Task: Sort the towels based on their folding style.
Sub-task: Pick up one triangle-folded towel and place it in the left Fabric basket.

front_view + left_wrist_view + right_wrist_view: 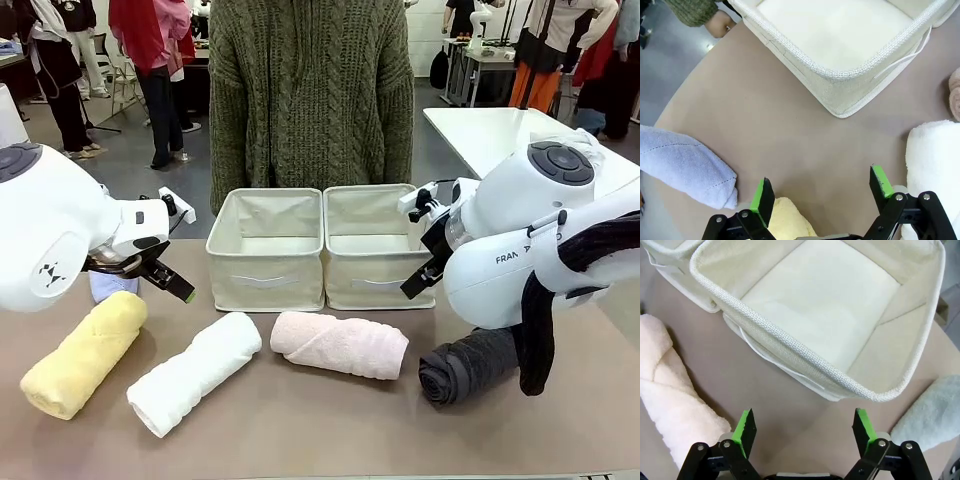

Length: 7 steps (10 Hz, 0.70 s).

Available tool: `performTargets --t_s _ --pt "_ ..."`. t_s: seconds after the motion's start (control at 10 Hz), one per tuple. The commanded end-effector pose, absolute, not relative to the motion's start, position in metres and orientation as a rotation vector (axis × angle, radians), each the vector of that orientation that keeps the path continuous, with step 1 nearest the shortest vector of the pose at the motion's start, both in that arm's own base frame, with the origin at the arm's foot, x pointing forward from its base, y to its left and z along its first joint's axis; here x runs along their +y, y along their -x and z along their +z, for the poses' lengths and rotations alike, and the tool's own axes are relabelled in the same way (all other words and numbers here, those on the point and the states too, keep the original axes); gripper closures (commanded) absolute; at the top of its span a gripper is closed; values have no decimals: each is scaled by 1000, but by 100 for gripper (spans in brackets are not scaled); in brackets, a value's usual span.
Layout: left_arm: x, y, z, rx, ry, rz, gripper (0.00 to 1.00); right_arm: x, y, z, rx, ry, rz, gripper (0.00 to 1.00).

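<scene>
My left pincer (pixel 820 182) over the yellow roll (pixel 85 352), right pincer (pixel 804 417) by the right bin (pixel 372 245): both wide open, empty. Rightward, near side: white roll (pixel 195 372), pink roll (pixel 340 344), dark grey roll (pixel 468 365); lavender-blue towel (pixel 685 167) left, pale grey-blue towel (pixel 932 412) beside that bin.

Row of rolled towels (pixel 195 385) on table (pixel 330 425), before two side-by-side bins (pixel 265 262); person (pixel 310 90) behind bins
</scene>
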<state>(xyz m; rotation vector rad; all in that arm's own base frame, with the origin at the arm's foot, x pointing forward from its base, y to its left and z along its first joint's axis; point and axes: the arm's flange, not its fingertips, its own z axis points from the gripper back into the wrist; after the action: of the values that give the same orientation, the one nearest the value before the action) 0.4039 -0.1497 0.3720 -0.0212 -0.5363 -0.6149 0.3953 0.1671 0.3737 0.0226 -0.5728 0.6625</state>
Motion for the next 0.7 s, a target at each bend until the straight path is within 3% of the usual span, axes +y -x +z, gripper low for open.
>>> performTargets --t_s 0.0,0.6 --pt "-150 -404 372 -537 21 -615 0 167 -395 374 -573 -23 662 0" --pt "-150 -404 372 -537 21 -615 0 167 -395 374 -573 -23 662 0"
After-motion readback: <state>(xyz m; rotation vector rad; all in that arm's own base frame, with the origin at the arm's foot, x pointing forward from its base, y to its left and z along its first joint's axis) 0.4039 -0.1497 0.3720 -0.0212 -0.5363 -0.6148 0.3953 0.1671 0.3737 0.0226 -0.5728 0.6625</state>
